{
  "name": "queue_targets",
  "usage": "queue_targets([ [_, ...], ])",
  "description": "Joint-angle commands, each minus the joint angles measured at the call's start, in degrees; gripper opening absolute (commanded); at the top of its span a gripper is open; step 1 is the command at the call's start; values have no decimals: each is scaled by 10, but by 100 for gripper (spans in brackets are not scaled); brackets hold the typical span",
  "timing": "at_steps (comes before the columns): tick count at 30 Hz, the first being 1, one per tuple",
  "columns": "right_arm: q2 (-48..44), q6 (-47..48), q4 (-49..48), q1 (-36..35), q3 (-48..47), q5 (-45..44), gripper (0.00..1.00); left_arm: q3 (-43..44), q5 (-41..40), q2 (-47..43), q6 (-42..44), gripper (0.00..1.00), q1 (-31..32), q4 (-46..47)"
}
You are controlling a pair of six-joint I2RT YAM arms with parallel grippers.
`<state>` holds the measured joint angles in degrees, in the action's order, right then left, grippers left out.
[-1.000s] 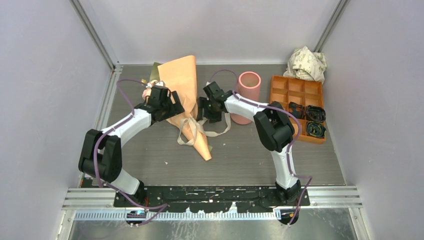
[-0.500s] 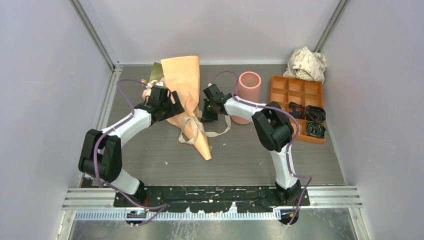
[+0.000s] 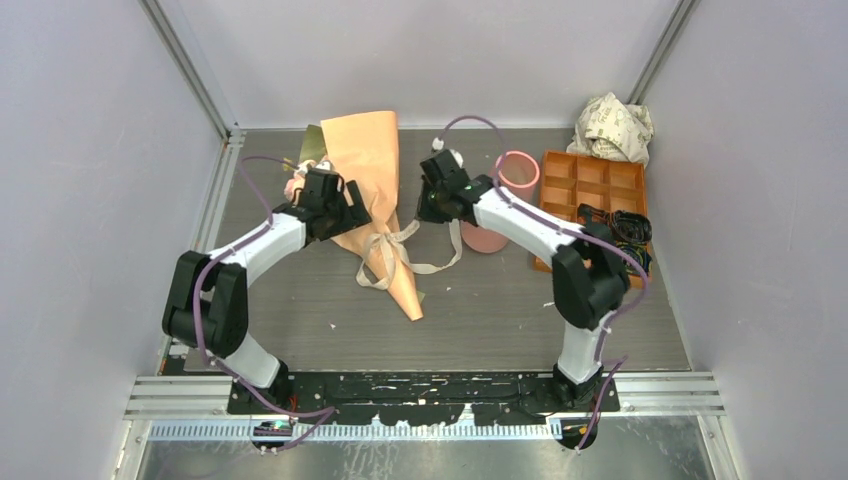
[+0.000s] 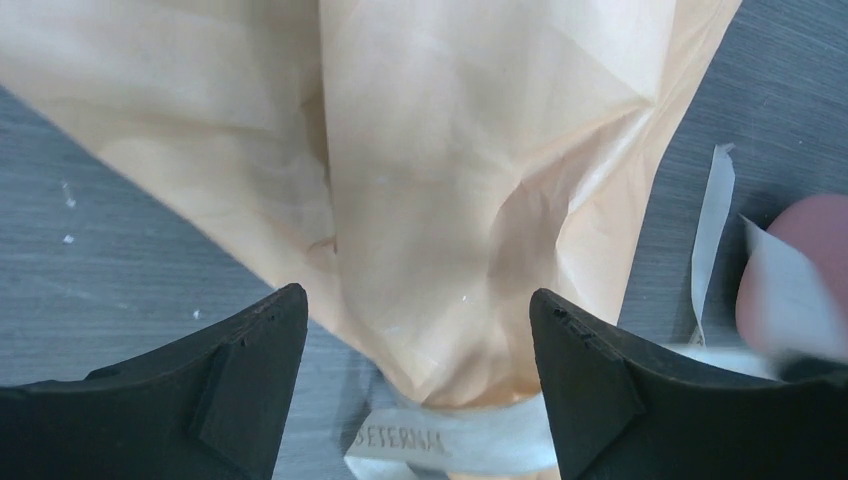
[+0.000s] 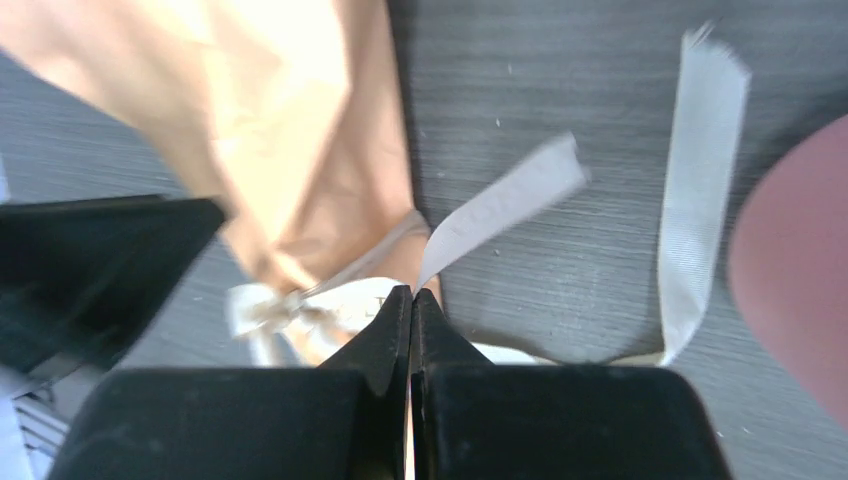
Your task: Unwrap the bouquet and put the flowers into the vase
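- left gripper point(image 4: 417, 310): fingers wide open, straddling the bouquet point(image 3: 370, 190) just above the knot and gripping nothing. I'd close or press down here first, so the cone doesn't slide when the bow gets tugged.
- bouquet: lying flat in the back-left part of the tabletop, wide end at the back edge, tip pointing toward the near edge. The flowers point(image 3: 293, 186) are mostly hidden, with only a bit of pink at the wide end.
- ribbon point(image 5: 500, 210): one tail is free on the tabletop, the other runs into the right fingers.
- right gripper point(image 5: 411, 300): fingers closed, pinching that ribbon tail. Pull it straight away from the knot, low and slow. Jerking it might just tighten the bow.
- vase point(image 3: 484, 238): tilted to the right near the back edge, right of centre, close beside the right arm. Pull away from it so the elbow doesn't knock it.
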<state>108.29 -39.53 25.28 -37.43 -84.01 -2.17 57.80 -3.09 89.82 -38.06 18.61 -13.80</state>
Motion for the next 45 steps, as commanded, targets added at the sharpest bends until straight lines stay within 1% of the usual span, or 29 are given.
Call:
queue_targets([
  [1,-114,42,30,-1,-46,-53,1,52,20,41,13,81,-3,18],
  [5,-168,63,57,0,-71,-64,1,73,28,84,2,82,-3,35],
  [7,-184,70,69,-1,-85,-68,1,86,51,107,-1,81,-3,38],
  [14,-220,92,93,0,-119,-73,1,109,60,169,-4,81,-3,41],
  [21,-244,108,104,-1,-132,-87,1,102,61,180,-5,81,-3,46],
  [25,-259,122,120,-1,-158,-100,1,102,59,185,-3,81,-3,46],
  [32,-302,139,124,-1,-184,-113,1,96,57,199,-3,81,-3,49],
  [45,-380,161,106,0,-166,-171,1,79,46,208,1,80,-3,54],
])
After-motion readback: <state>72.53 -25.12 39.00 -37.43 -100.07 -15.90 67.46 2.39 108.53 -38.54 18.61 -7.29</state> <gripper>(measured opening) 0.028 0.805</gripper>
